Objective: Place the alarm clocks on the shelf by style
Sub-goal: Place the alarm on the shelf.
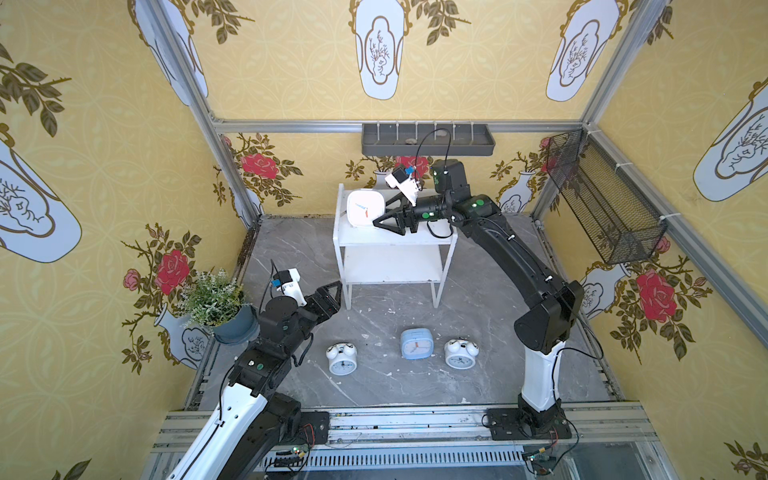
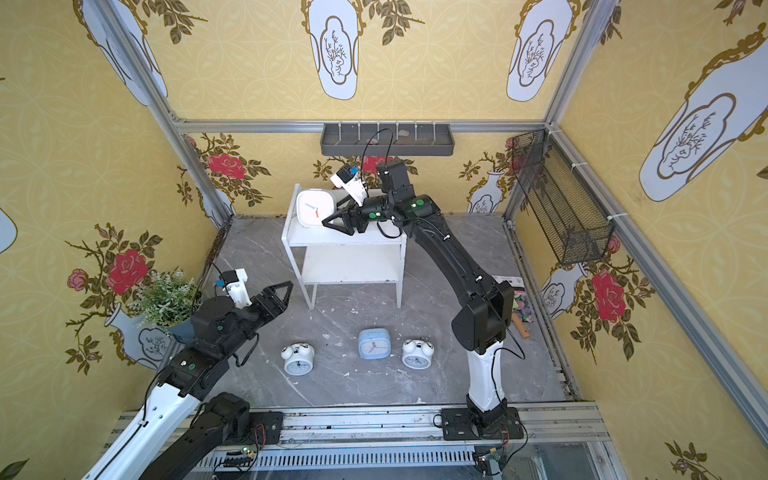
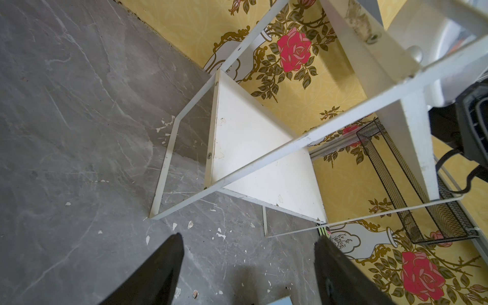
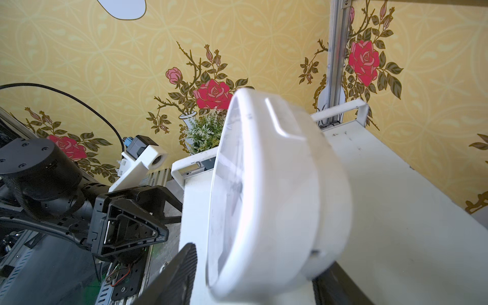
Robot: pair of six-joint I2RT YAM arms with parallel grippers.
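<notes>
The white clock (image 1: 365, 208) stood on the shelf's (image 1: 386, 239) top board, near its left end. The right claw (image 1: 380, 215) reached it from the right, jaws apart around it, seemingly not pressing. The left claw (image 1: 332, 291) hung open and empty.

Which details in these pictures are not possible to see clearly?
Whether the right end effector holds the white clock: right wrist view, blurred clock hides one finger.
Most of the light blue clock: left wrist view, cut off by the picture edge.
Times on the twin-bell clocks: both top views, too small.
</notes>
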